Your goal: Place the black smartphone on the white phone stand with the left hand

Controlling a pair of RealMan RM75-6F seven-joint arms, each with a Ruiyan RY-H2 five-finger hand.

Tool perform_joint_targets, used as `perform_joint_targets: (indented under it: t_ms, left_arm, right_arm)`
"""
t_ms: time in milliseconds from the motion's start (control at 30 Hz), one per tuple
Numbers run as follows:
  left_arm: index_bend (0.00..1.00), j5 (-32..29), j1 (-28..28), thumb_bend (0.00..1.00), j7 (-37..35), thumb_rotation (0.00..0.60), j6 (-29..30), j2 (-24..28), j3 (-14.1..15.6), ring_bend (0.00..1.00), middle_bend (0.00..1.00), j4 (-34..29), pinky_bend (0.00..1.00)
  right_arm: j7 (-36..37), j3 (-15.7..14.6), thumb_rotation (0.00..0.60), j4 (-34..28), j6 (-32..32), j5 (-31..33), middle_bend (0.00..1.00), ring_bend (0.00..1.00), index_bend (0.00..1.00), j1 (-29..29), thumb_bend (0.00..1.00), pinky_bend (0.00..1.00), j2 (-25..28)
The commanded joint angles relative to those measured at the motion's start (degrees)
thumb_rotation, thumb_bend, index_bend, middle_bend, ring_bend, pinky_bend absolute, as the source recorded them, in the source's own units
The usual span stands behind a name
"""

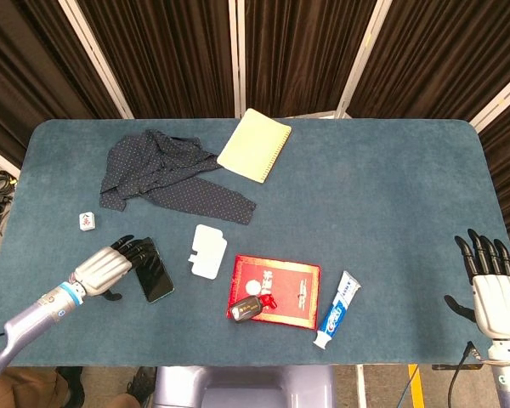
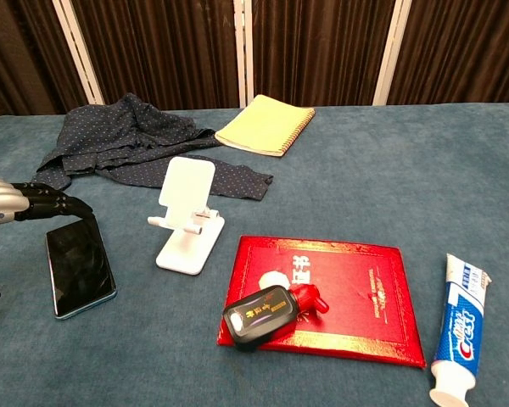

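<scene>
The black smartphone (image 1: pixel 155 272) (image 2: pixel 79 267) lies flat, screen up, on the blue table left of the white phone stand (image 1: pixel 207 251) (image 2: pixel 187 214). The stand is upright and holds nothing. My left hand (image 1: pixel 112 265) (image 2: pixel 21 204) hovers at the phone's left side, its dark fingers reaching over the phone's far end with nothing held. At the right edge of the table, my right hand (image 1: pixel 490 289) hovers with its fingers spread; only the head view shows it.
A red booklet (image 2: pixel 327 297) with a small black red-capped bottle (image 2: pixel 258 316) lies right of the stand, a toothpaste tube (image 2: pixel 458 331) further right. A dotted dark cloth (image 1: pixel 166 177), a yellow notebook (image 1: pixel 254 144) and a small white tile (image 1: pixel 87 220) sit behind.
</scene>
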Motion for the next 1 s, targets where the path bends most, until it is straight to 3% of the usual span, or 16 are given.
perform_joint_targets:
  t_ms: [33, 333, 567, 833, 1000]
  left_arm:
    - [0.00, 2.40, -1.82, 0.00, -1.91, 0.600, 0.01, -1.72, 1.44, 0.00, 0.00, 3.52, 0.00]
    - [0.00, 6.49, -3.90, 0.00, -5.34, 0.600, 3.30, -6.78, 3.26, 0.00, 0.00, 11.22, 0.00]
    - [0.08, 8.08, -5.92, 0.00, -6.94, 0.600, 4.40, -10.34, 4.42, 0.05, 0.00, 16.09, 0.06]
    - [0.12, 8.08, -7.40, 0.00, -6.94, 0.600, 3.94, -12.71, 5.77, 0.08, 0.01, 18.22, 0.08]
    - [0.19, 7.37, -7.49, 0.00, -7.11, 0.600, 4.30, -13.62, 6.15, 0.15, 0.08, 18.86, 0.16]
  right_arm:
    - [-0.39, 0.19, 0.600, 0.06, -0.25, 0.45, 0.00, 0.00, 0.00, 0.13, 0.00, 0.00, -0.16]
    - [-0.52, 0.65, 0.600, 0.57, -1.12, 2.03, 0.00, 0.00, 0.00, 0.33, 0.00, 0.00, -0.36]
    - [-0.20, 0.80, 0.600, 0.81, -1.45, 2.57, 0.00, 0.00, 0.00, 0.42, 0.00, 0.00, -0.34]
    - [-0.02, 0.74, 0.600, 0.78, -1.46, 2.62, 0.00, 0.00, 0.00, 0.40, 0.00, 0.00, -0.24]
    - [0.26, 0.77, 0.600, 0.75, -1.45, 2.76, 0.00, 0.00, 0.00, 0.36, 0.00, 0.00, -0.14]
